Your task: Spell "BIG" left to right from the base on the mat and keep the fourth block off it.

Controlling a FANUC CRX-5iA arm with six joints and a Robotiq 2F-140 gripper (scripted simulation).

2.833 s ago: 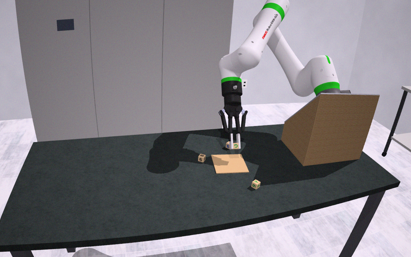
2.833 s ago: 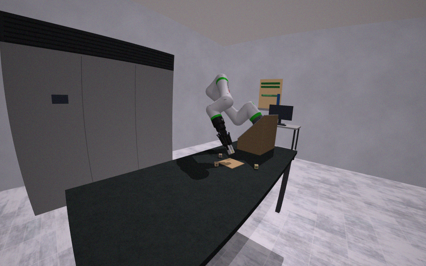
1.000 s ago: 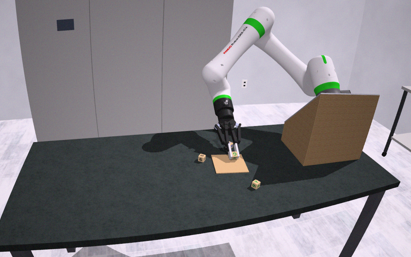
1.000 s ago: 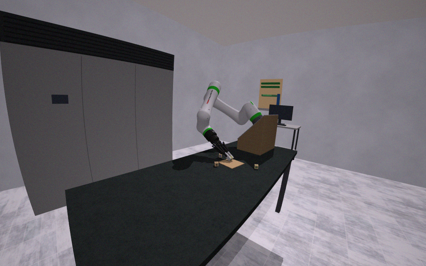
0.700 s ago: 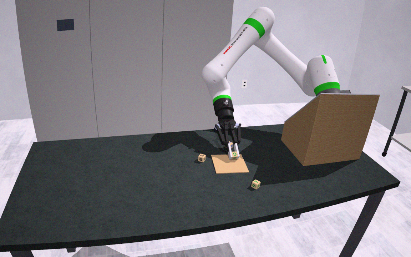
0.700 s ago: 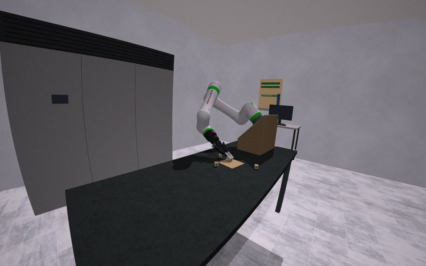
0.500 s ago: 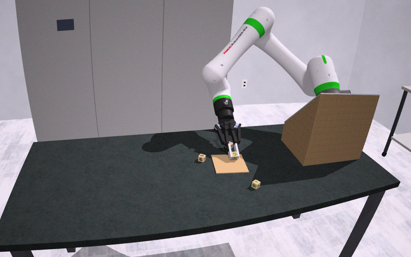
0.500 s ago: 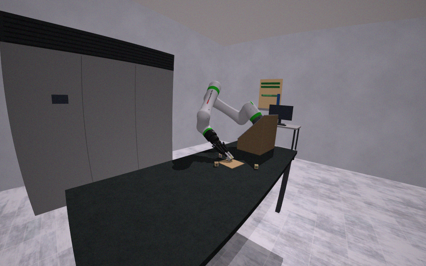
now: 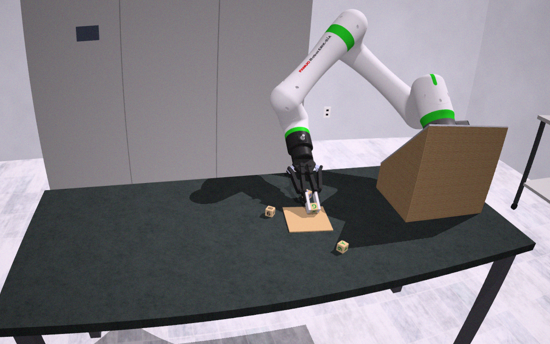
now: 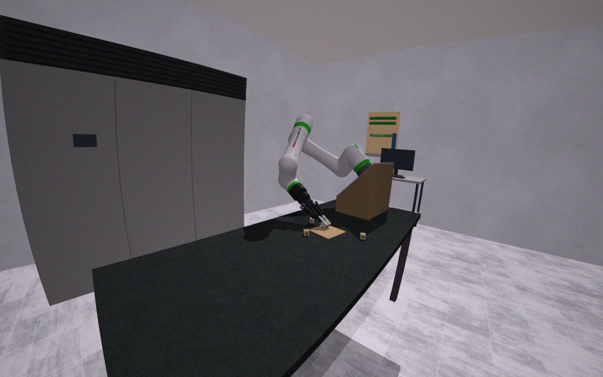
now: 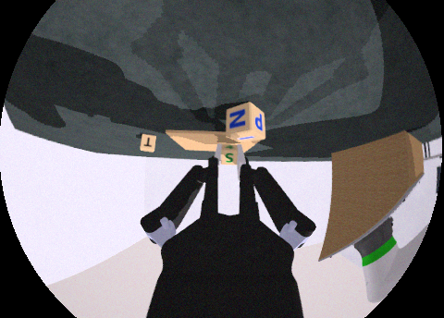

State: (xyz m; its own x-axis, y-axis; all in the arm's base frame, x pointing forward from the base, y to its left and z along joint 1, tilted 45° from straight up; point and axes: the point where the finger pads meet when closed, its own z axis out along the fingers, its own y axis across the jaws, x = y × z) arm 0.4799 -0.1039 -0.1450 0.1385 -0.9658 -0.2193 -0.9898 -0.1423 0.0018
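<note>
The gripper (image 9: 312, 200) is closed on a small wooden block (image 9: 313, 208) with a green G on the side we can see. The block is at the far right corner of the tan mat (image 9: 308, 220), down low by it; I cannot tell if it touches the mat. The mat lies flat on the dark tabletop (image 9: 140, 248). A second block (image 9: 270, 210) sits on the tabletop just left of the mat, off it, with a dark mark like a 6 on its side. A third block (image 9: 342, 246) sits on the tabletop near the mat's near right corner, also off it, with a green letter on top. In the wrist view a fourth block (image 11: 244, 120) with blue letters N and P shows just past the held block (image 11: 228, 155), beside the mat (image 11: 194, 140). The white arm (image 9: 311, 68) with green rings bends down from a brown box (image 9: 443, 171) at the far right of the tabletop.
</note>
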